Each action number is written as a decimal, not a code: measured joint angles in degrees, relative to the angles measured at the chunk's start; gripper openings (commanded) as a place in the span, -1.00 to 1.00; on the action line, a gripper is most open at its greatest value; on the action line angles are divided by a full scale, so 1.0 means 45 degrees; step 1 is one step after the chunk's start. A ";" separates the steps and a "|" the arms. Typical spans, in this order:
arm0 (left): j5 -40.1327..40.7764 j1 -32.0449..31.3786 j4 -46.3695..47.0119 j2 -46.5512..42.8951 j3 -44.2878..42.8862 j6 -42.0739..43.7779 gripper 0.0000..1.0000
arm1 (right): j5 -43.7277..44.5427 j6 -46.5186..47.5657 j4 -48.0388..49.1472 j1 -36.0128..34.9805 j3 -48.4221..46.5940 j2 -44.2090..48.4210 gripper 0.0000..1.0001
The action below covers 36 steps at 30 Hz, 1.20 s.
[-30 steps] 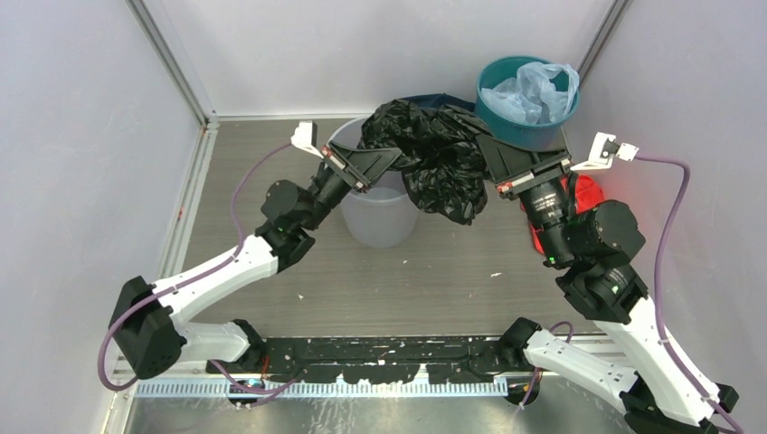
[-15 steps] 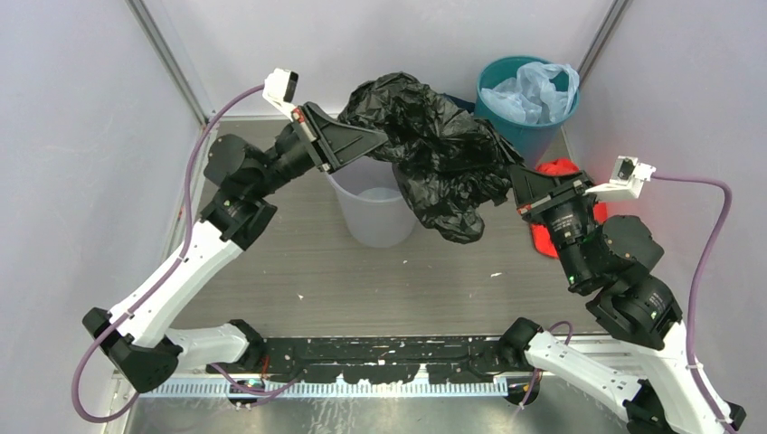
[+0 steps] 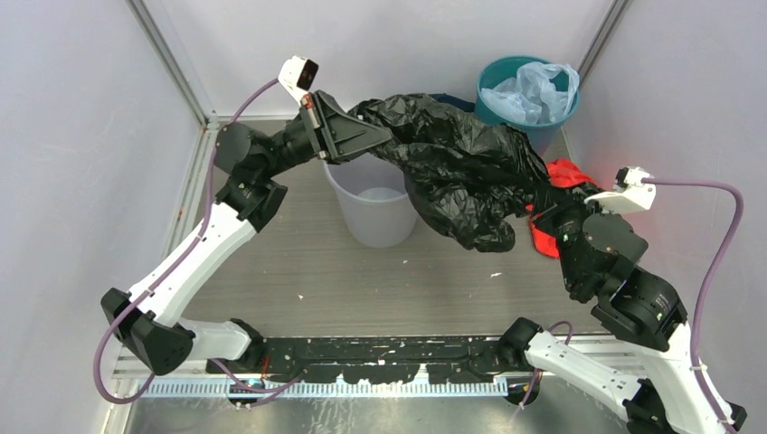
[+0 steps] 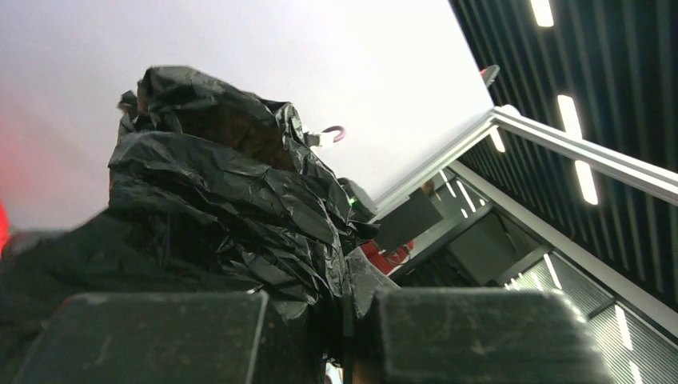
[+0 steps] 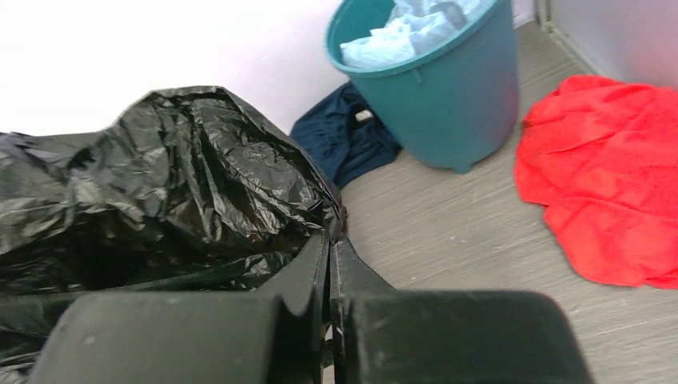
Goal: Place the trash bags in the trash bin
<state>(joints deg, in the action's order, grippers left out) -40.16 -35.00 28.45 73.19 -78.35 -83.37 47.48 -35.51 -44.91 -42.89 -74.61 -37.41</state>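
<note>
A large, crinkly, glossy black plastic trash bag (image 3: pixel 461 172) hangs stretched in the air between two robot arms. Its sagging belly droops just right of the round, tapered, light grey plastic wastebasket (image 3: pixel 375 221), not inside it. The left gripper (image 3: pixel 387 142), raised above the bin's far rim, is clamped on one end of the bag. The right gripper (image 5: pixel 329 240), lower and further right, pinches the other end, jaws nearly together. A good next move is probably to carry the sag over the opening, lower the bulk in first, then release.
</note>
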 measured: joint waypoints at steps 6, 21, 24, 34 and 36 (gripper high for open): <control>-0.0457 0.0384 0.1705 0.0549 -0.0612 -0.1734 -0.82 | 0.0903 0.0272 -0.0860 0.0000 -0.0257 -0.0199 -0.78; -0.1107 0.0534 0.2249 0.2229 -0.4216 -0.2778 -0.81 | 0.0899 0.0597 -0.2152 0.0000 -0.2123 0.0355 0.17; -0.1229 0.0539 0.2244 0.2633 -0.4823 -0.2856 -0.81 | 0.0136 0.0738 -0.2132 0.0000 -0.2312 0.0787 0.40; -0.2108 0.0549 0.2846 0.4673 -0.7237 -0.4080 -0.79 | -0.3002 0.0889 -0.2108 0.0000 -0.3405 0.0792 0.53; -0.2244 0.0549 0.2953 0.4925 -0.7427 -0.4352 -0.78 | -0.3356 0.0908 -0.2069 0.0000 -0.3526 0.0782 0.51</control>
<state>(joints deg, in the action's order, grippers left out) -50.26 -32.53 41.74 95.35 -111.77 -102.96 32.38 -31.42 -54.22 -42.89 -90.48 -33.89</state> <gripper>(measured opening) 0.103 0.767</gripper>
